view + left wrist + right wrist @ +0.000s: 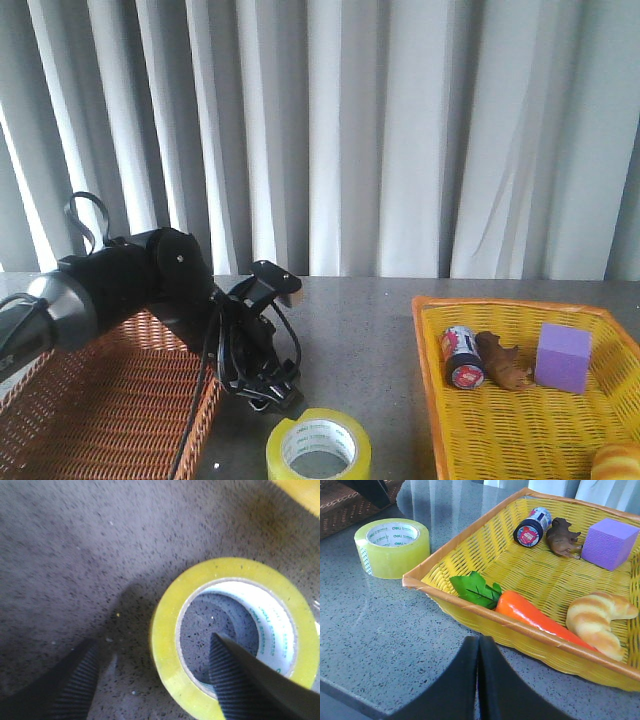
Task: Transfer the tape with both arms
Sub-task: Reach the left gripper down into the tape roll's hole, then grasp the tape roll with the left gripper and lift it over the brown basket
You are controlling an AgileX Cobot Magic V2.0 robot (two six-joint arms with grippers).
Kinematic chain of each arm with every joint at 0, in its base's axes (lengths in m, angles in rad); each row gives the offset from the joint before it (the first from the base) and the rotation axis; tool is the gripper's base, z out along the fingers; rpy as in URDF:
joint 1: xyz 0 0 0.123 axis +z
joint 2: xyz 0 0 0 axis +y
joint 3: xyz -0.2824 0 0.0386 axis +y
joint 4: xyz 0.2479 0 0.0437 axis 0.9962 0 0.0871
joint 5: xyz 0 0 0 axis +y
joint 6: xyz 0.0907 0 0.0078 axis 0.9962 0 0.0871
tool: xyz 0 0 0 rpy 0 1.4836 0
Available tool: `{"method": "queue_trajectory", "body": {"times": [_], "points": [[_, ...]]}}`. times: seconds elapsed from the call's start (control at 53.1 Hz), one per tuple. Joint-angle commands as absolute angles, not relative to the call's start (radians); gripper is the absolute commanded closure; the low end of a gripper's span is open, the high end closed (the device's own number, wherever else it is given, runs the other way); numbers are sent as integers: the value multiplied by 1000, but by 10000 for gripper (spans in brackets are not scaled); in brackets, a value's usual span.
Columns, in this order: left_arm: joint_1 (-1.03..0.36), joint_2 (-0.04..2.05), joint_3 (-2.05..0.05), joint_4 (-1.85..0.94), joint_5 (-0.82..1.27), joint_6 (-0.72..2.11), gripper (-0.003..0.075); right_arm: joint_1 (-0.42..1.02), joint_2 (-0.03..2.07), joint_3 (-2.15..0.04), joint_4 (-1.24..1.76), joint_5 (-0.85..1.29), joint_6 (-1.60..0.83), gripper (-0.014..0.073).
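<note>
The yellow tape roll (318,445) with a white printed core lies flat on the grey table, front centre. My left arm (140,285) reaches down to it from over the brown basket. In the left wrist view my left gripper (154,640) is open and still above the tape (167,630), not yet around its wall. My right gripper (479,641) is shut and empty, over the table in front of the yellow basket, well away from the tape (395,550). It does not show in the front view.
A brown wicker basket (100,400) stands at the left. A yellow basket (425,340) at the right holds a red-and-white can (463,357), a brown toy animal (503,362), a purple cube (563,357), a carrot (535,612) and a croissant (597,617).
</note>
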State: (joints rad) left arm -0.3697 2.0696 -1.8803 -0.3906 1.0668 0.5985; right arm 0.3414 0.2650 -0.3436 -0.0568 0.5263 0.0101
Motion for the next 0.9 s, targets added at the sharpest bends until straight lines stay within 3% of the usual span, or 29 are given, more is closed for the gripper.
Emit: {"method": "queue_trajectory", "body": {"times": [0.0, 0.452, 0.602, 0.81, 0.885], "points": [[-380, 2033, -1915, -430, 1052, 614, 253, 337, 274, -373, -65, 460, 7, 602], [-403, 2119, -1915, -430, 1058, 614, 278, 337, 274, -373, -65, 459, 7, 602], [-403, 2121, -1915, -430, 1044, 614, 412, 337, 274, -373, -64, 459, 7, 602], [-403, 2121, -1930, -430, 1017, 610, 710, 337, 274, -373, -64, 460, 7, 602], [-403, 2112, -1954, -432, 1033, 591, 729, 337, 274, -373, -64, 460, 7, 602]]}}
